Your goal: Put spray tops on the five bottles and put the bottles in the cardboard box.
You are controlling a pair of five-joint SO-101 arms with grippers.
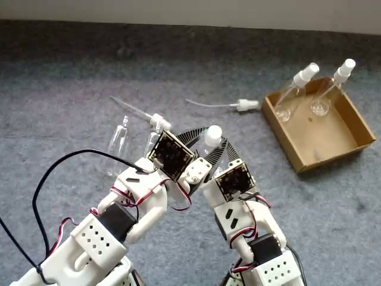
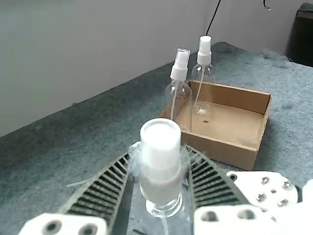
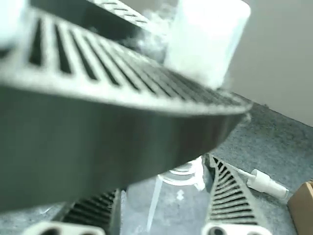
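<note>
- Bottle [image 2: 164,209] number three stands upright in the air between our two arms, above the carpet [image 1: 71,89], with a white top [image 1: 212,134] on its neck.
- Our left gripper [image 2: 160,157] is closed on that top: its ribbed fingers [image 2: 105,188] press in from both sides, and grey fluff clings where they meet the white plastic.
- Our right gripper [image 3: 166,182] sits lower and is clamped on the clear body of the same bottle, one finger on each side. From its wrist view we see the neck between the fingers, with a left finger crossing close in front of the lens.
- From above, the two grippers meet just under the top, left of the box [image 1: 280,132].
- The box lies open on the carpet, well to the right of the arms. Two capped bottles [image 1: 294,89] stand in it along its far side, close together.
- A loose top [image 1: 247,105] lies on the carpet just left of the box, its thin tube pointing away from it.
- A second loose top [image 1: 158,121] lies just beyond the left arm, its tube running away up and to the left.
- A bare bottle [image 1: 119,140] lies on the carpet beside that second top, left of the left gripper.
</note>
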